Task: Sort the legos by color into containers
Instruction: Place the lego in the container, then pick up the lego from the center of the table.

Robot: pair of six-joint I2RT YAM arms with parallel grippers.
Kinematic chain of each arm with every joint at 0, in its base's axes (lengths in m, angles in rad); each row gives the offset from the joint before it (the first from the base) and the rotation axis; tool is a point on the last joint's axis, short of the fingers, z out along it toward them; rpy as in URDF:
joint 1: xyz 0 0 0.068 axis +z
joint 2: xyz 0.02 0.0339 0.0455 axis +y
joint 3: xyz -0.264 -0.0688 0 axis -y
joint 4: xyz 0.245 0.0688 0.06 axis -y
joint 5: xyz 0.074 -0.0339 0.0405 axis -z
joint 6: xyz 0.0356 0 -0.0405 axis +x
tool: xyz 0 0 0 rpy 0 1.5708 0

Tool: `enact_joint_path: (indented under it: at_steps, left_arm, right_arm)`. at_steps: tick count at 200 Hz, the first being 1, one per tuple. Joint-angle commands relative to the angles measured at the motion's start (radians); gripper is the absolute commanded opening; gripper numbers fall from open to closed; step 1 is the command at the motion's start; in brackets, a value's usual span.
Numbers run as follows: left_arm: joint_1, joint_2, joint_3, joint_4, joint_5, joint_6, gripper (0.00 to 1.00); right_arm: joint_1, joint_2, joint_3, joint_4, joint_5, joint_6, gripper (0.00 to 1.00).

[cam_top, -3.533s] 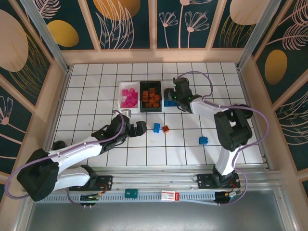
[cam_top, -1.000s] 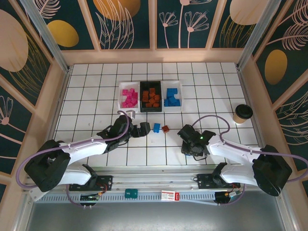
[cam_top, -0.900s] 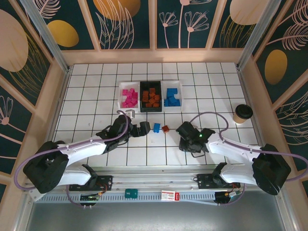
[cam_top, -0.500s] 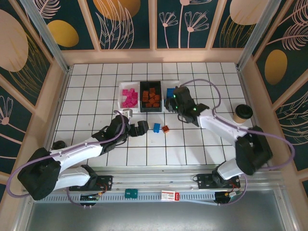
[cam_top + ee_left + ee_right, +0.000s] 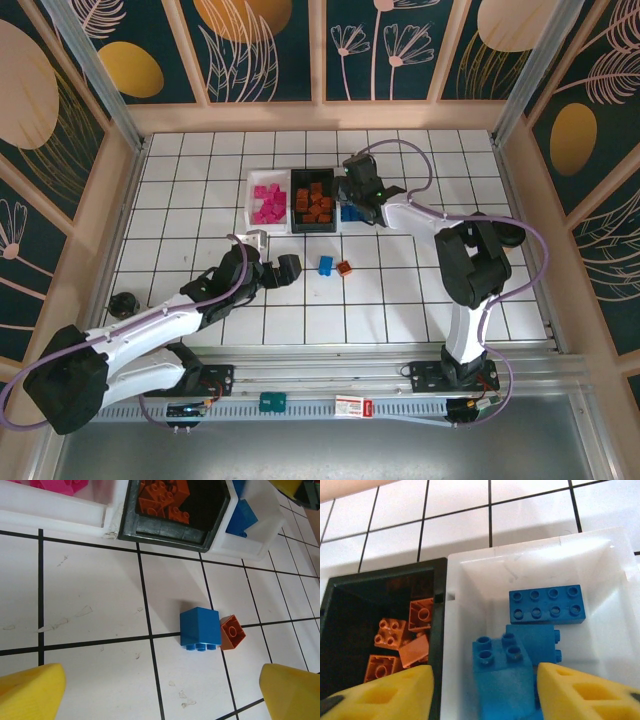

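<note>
My right gripper [image 5: 353, 194] hangs open over the right white container [image 5: 485, 572]. A blue lego [image 5: 502, 672] lies between its yellow fingers [image 5: 387, 695], with a gap on the left side. More blue legos [image 5: 546, 604] rest in that container. The black container [image 5: 314, 201] holds orange legos [image 5: 422, 614], and the left white container [image 5: 268, 204] holds pink ones. On the tiles, a loose blue lego [image 5: 200, 628] lies just beside a loose orange lego [image 5: 232, 632]. My left gripper [image 5: 285, 268] stands open just left of them, with nothing in it.
The three containers stand side by side at the back middle of the tiled floor [image 5: 400, 290]. Wooden walls [image 5: 325, 117] ring the floor. The right arm's elbow [image 5: 475, 255] stretches over the right tiles.
The right gripper swung from the near right tiles up to the blue container and opened, letting go of a blue lego. The left gripper barely shifted.
</note>
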Motion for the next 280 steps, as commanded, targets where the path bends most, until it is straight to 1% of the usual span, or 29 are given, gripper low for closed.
enact_joint_path:
  at_steps: [1, 26, 50, 70, 83, 101, 127, 149, 176, 197, 209, 244, 266, 280]
  left_arm:
    - [-0.004, 0.002, -0.001, -0.014, -0.012, 0.015, 0.99]
    - [-0.005, 0.043, 0.028, -0.008, 0.0, 0.035, 0.99]
    - [-0.005, 0.103, 0.057, 0.028, 0.033, 0.05, 0.98]
    - [-0.022, 0.174, 0.096, 0.048, 0.034, 0.073, 0.98]
    - [-0.04, 0.236, 0.134, 0.042, 0.021, 0.084, 0.97]
    - [-0.054, 0.313, 0.174, 0.057, 0.021, 0.093, 0.97]
    - [-0.066, 0.426, 0.235, 0.083, 0.043, 0.111, 0.9]
    - [-0.083, 0.519, 0.303, 0.078, 0.04, 0.133, 0.84]
    - [-0.085, 0.605, 0.363, 0.077, 0.052, 0.149, 0.74]
    - [-0.089, 0.628, 0.378, 0.087, 0.061, 0.152, 0.73]
    - [-0.091, 0.679, 0.387, 0.092, 0.067, 0.154, 0.73]
    - [-0.094, 0.739, 0.406, 0.104, 0.079, 0.143, 0.54]
    - [-0.094, 0.719, 0.381, 0.097, 0.05, 0.131, 0.44]
    - [-0.094, 0.692, 0.366, 0.092, 0.045, 0.13, 0.36]
  right_arm:
    - [-0.003, -0.068, -0.011, 0.057, 0.022, 0.002, 0.64]
    - [0.003, -0.2, -0.108, 0.101, 0.009, 0.008, 0.67]
    - [0.044, -0.342, -0.251, 0.158, -0.013, 0.021, 0.67]
    - [0.085, -0.446, -0.385, 0.192, -0.036, 0.041, 0.68]
    - [0.113, -0.493, -0.466, 0.201, -0.071, 0.053, 0.68]
    - [0.169, -0.52, -0.547, 0.176, -0.064, 0.063, 0.68]
    - [0.221, -0.559, -0.669, 0.163, -0.024, 0.109, 0.68]
    - [0.222, -0.635, -0.765, 0.178, -0.025, 0.146, 0.67]
    - [0.221, -0.747, -0.836, 0.154, -0.005, 0.174, 0.67]
    - [0.219, -0.825, -0.865, 0.112, 0.022, 0.181, 0.68]
    - [0.219, -0.86, -0.879, 0.094, 0.027, 0.185, 0.67]
    - [0.217, -0.912, -0.922, 0.087, 0.023, 0.213, 0.67]
    - [0.216, -0.924, -0.933, 0.082, 0.029, 0.219, 0.68]
    - [0.217, -0.934, -0.942, 0.088, 0.035, 0.223, 0.68]
